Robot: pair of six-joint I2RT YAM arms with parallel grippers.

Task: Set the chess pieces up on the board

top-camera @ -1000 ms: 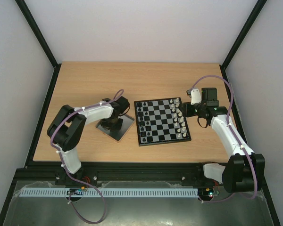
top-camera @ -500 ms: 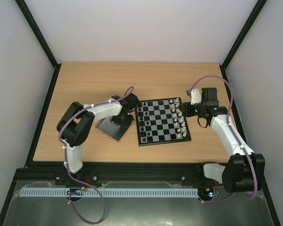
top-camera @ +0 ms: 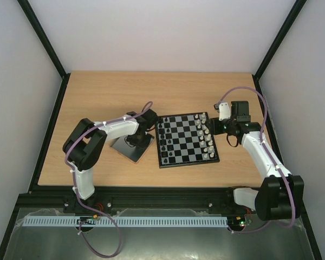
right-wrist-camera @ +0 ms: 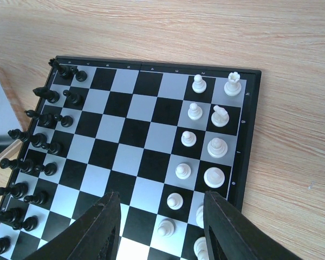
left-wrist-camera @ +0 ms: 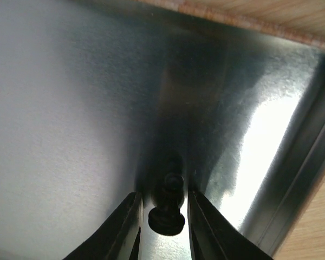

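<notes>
The board (top-camera: 187, 162) lies mid-table, with black chess pieces (top-camera: 162, 138) along its left edge and white ones (top-camera: 206, 135) along its right. My left gripper (top-camera: 137, 140) is down on the grey tray (top-camera: 131, 154). In the left wrist view a black piece (left-wrist-camera: 167, 208) lies tilted on the tray (left-wrist-camera: 70, 108) between the fingers of my left gripper (left-wrist-camera: 163, 197), with a thin gap on each side. My right gripper (right-wrist-camera: 161, 196) hangs open over the board (right-wrist-camera: 151, 114), above the white pieces (right-wrist-camera: 206, 146), and holds nothing. The black pieces (right-wrist-camera: 38, 141) fill two rows but for one place at the near end of the front row.
The tray's raised rim (left-wrist-camera: 309, 151) runs down the right of the left wrist view, with wooden table (left-wrist-camera: 314, 238) beyond it. The tray's right corner sits close to the board's left edge (top-camera: 156, 142). Black frame posts (top-camera: 43, 38) stand at the table's back corners.
My left arm has swung right across the tray towards the board. Its jaws have parted a little from shut. The right arm has not moved.
</notes>
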